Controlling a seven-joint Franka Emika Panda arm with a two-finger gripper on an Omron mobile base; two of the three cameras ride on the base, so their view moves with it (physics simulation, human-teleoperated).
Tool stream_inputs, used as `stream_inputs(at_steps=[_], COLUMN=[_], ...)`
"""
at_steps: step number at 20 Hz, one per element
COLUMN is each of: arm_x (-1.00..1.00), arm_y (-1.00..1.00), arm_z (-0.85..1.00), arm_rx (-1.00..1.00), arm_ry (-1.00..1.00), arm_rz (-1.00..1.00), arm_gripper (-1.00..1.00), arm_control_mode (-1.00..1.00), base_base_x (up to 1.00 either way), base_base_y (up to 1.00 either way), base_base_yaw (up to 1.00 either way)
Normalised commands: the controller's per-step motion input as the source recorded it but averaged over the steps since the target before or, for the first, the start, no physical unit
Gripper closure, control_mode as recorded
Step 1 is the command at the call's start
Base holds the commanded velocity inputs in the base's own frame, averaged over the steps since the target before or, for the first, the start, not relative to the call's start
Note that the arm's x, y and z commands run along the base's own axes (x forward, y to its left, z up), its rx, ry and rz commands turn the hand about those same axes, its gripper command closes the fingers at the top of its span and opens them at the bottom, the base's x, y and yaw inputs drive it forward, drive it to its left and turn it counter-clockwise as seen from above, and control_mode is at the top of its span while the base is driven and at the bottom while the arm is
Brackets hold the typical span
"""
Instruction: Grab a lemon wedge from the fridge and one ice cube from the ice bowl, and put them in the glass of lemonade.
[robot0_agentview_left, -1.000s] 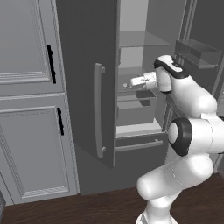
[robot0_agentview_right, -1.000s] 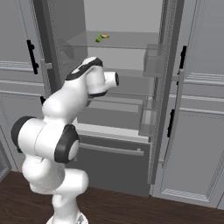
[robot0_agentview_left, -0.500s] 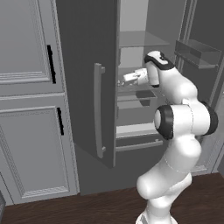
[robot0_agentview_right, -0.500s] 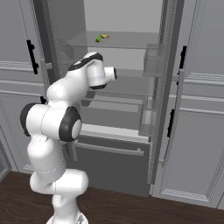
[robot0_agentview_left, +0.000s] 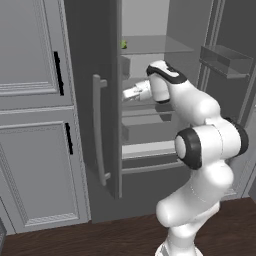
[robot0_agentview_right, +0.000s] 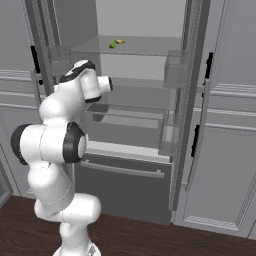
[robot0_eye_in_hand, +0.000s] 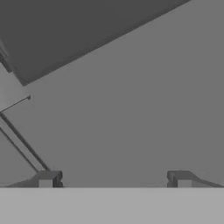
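Lighting was flat, even and dim; rendered views looked soft and low-resolution, without glare or strong shadows.

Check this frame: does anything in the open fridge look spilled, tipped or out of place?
Nothing stands out. The lemon wedge lies on the upper shelf of the fridge, beside a small yellowish piece. The gripper is open and holds nothing.

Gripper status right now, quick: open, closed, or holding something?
Gripper: open, fingertips wide apart, nothing between them, at the inner side of the fridge's left door.
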Motion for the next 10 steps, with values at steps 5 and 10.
stream_inputs(at_steps=[5,10], arm_x=[-0.55,-0.1], arm_y=[1.0,1.0], arm_z=[0.0,0.0], arm_rx=[0.0,0.0], arm_ry=[-0.09,-0.14], arm_rz=[0.0,0.0], arm_gripper=[-1.0,-1.0], arm_control_mode=[-1.0,-1.0], base_base_x=[0.0,0.0], base_base_y=[0.0,0.0], base_base_yaw=[0.0,0.0])
